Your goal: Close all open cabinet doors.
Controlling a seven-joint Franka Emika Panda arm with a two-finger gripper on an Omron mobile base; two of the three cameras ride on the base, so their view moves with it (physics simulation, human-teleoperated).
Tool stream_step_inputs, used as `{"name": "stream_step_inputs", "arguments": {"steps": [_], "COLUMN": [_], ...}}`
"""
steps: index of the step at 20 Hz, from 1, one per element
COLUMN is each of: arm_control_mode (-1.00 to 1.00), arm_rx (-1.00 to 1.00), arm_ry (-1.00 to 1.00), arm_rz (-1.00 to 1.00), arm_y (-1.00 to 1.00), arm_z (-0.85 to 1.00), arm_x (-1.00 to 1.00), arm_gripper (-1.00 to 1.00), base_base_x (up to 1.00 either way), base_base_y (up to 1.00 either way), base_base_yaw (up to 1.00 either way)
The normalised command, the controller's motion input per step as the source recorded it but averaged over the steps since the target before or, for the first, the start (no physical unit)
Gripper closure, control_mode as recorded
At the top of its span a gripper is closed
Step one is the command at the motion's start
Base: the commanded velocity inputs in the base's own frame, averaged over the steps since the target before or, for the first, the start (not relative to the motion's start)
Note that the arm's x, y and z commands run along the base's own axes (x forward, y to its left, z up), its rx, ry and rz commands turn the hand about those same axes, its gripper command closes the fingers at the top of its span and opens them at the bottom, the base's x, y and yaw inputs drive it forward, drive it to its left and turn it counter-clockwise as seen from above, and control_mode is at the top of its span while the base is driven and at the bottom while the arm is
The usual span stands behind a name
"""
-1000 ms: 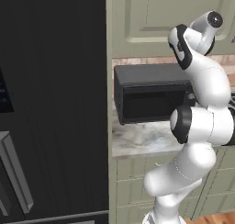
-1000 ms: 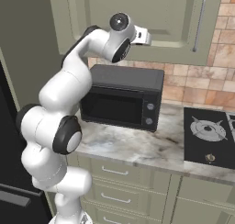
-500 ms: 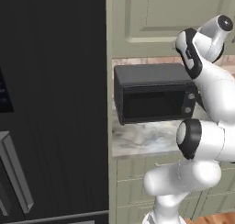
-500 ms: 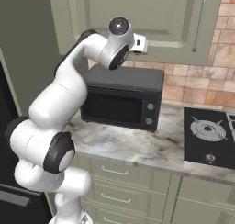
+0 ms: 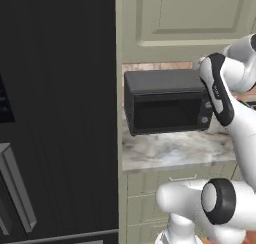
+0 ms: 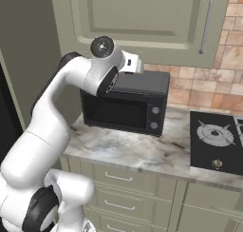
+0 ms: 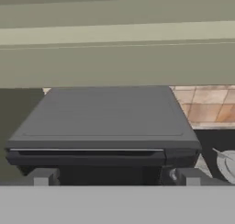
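Jaws spread wide, holding nothing, above the black microwave [image 7: 105, 122] on the tabletop [image 6: 142, 150]. Cabinet door [image 6: 137, 22] overhead looks flush, seemingly closed; other doors can't be judged.

The scene is lit softly and evenly, with no single bright source to be made out. The cabinet door [image 6: 142, 24] is shown pale and flat, with faint shading in its recessed panel. A dim shadow is cast under the microwave [image 5: 167, 107] onto the marble counter [image 5: 170, 150]. The fridge [image 5: 55, 113] is rendered very dark, with little detail. A dull sheen is seen on the microwave top [image 7: 103, 113] in the hand view. All pictures are slightly soft and coarse; edges are blurred, and no edge distortion is noticed.
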Motion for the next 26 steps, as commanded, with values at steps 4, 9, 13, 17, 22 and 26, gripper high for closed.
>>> {"name": "stream_step_inputs", "arguments": {"steps": [4, 9, 13, 17, 22, 26], "arm_control_mode": [-1.0, -1.0, -1.0, -1.0, -1.0, -1.0], "arm_rx": [0.0, 0.0, 0.0, 0.0, 0.0, -0.03], "arm_ry": [0.03, 0.07, 0.08, 0.12, 0.11, 0.07], "arm_rz": [-0.12, -0.12, -0.08, -0.05, -0.04, 0.0], "arm_y": [0.36, 0.28, 0.12, 0.08, 0.17, 0.37], "arm_z": [-0.24, -0.37, -0.37, -0.32, -0.24, -0.25], "arm_x": [-0.78, -0.75, -0.8, -0.77, -0.71, -0.34], "arm_gripper": [-1.0, -1.0, -1.0, -1.0, -1.0, -1.0], "base_base_x": [0.0, 0.0, 0.0, 0.0, 0.0, 0.0], "base_base_y": [0.0, 0.0, 0.0, 0.0, 0.0, 0.0], "base_base_yaw": [0.0, 0.0, 0.0, 0.0, 0.0, 0.0]}}
